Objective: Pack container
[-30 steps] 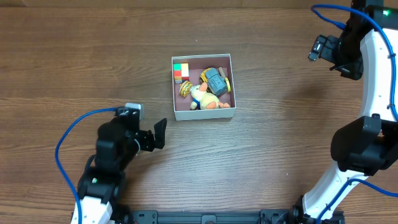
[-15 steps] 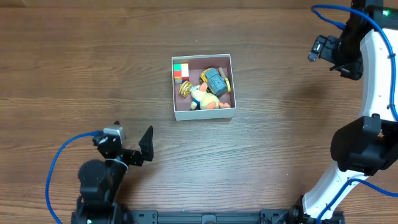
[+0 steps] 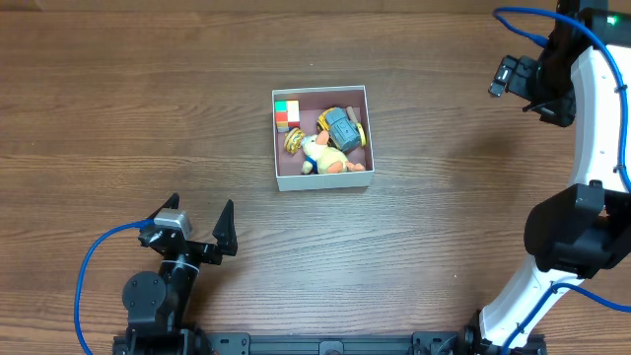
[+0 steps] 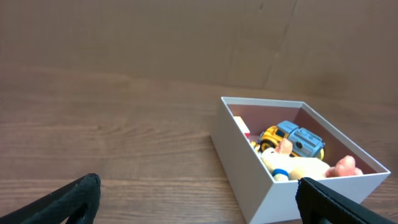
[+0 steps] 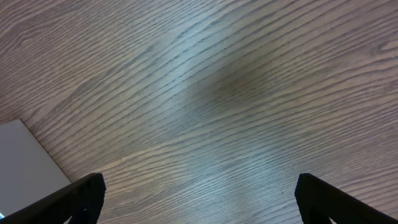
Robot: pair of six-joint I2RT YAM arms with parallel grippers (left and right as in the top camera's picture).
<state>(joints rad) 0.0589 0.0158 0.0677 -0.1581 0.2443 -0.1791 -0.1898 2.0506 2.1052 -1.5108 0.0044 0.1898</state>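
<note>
A brown wood-grain counter (image 3: 444, 227) fills the overhead view, its grain running left to right; in the left wrist view a plain brown backdrop (image 4: 155, 37) rises behind its far edge.

The container (image 3: 325, 181), a shallow square box with thin white walls and a dull mauve floor, sits flat on the counter a little above the centre of the overhead view, open side up; several small toys lie inside it. A stack of coloured blocks (image 3: 287, 114), green, red and orange faces showing, stands in the far left corner; a blue-grey toy vehicle (image 3: 343, 128) lies tilted towards the right wall; a cream and yellow duck-like figure (image 3: 323, 153) lies along the near wall, touching the vehicle; a small yellow ringed piece (image 3: 293, 141) lies just beside the figure, below the blocks.

The left gripper (image 3: 202, 200) is near the lower left of the counter, well apart from the container, its fingers spread wide with nothing between them; a blue cable (image 3: 94, 247) loops out beside its arm. The right gripper (image 5: 199, 199) is above bare wood at the far right, fingers likewise spread wide and holding nothing.
</note>
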